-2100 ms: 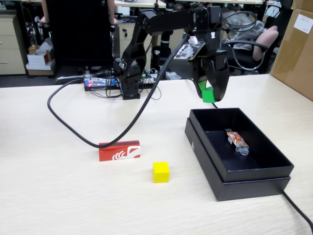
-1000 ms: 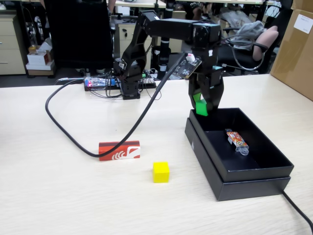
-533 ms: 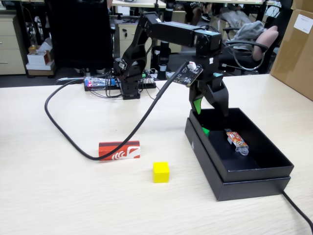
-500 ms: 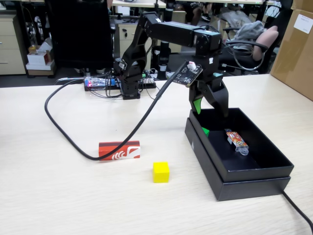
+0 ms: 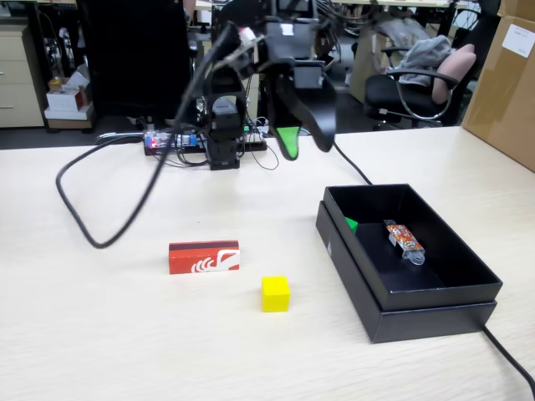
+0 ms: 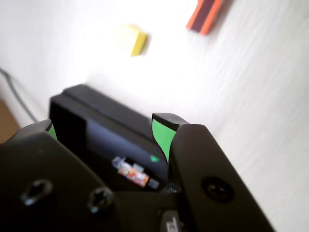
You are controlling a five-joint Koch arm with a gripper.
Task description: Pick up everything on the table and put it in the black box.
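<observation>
My gripper (image 5: 305, 144) hangs open and empty high above the table (image 5: 100, 334), over the far left corner of the black box (image 5: 435, 296). The green cube (image 5: 351, 224) lies inside the box against its left wall. The yellow cube (image 5: 275, 294) and the red pack with a white logo (image 5: 204, 257) lie on the table left of the box. In the wrist view the gripper (image 6: 104, 124) looks down with its green-padded jaws wide apart over the box (image 6: 96, 104), where the green cube (image 6: 154, 158) shows small; the yellow cube (image 6: 133, 39) and red pack (image 6: 205, 14) lie beyond.
An orange patterned packet (image 5: 404, 238) lies in the box, also seen in the wrist view (image 6: 133, 174). A thick black cable (image 5: 92, 238) loops over the table's left side. The arm's base (image 5: 224, 138) stands at the far edge.
</observation>
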